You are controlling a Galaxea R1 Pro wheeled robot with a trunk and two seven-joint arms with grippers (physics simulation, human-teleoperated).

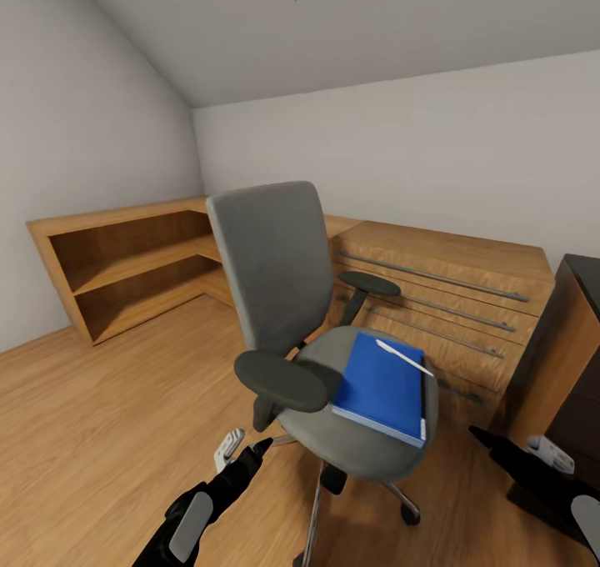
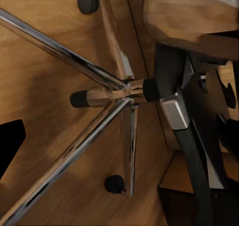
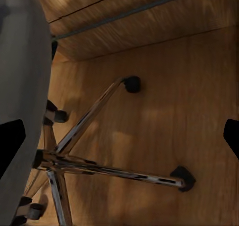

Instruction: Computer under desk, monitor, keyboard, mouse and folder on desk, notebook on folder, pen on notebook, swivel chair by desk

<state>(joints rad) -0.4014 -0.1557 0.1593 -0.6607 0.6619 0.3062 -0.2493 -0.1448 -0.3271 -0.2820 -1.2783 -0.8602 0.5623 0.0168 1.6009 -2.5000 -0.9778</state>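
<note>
Left gripper point(image 1: 250, 452): seen at the lower left of the head view, low beside the chair base; its fingers were too foreshortened to tell whether they were spread or closed, and nothing was held.
Right gripper point(image 1: 492, 444): seen at the lower right, apart from the chair; one dark finger point(image 1: 482, 438) was made out, the jaw state could not be told, and nothing was held.
Chair point(image 1: 275, 267): placed at frame centre on the wood floor point(image 1: 92, 417), its chrome base point(image 2: 99, 94) shown under both wrist cameras.
Folder point(image 1: 379, 388): laid flat on the seat, right of centre, with its near corner just over the seat edge.
Pen point(image 1: 402, 357): laid on the folder's far part, touching it.
Dresser point(image 1: 467, 292): set behind the chair, along the far wall.
Shelf unit point(image 1: 125, 263): set at the left, well apart.
Step in hand: judged to be the fetching of the folder from the chair.
Next move: an arm would have to be raised to seat height and the folder edge pinched; the pen was likely to roll off if the folder were tilted.
</note>
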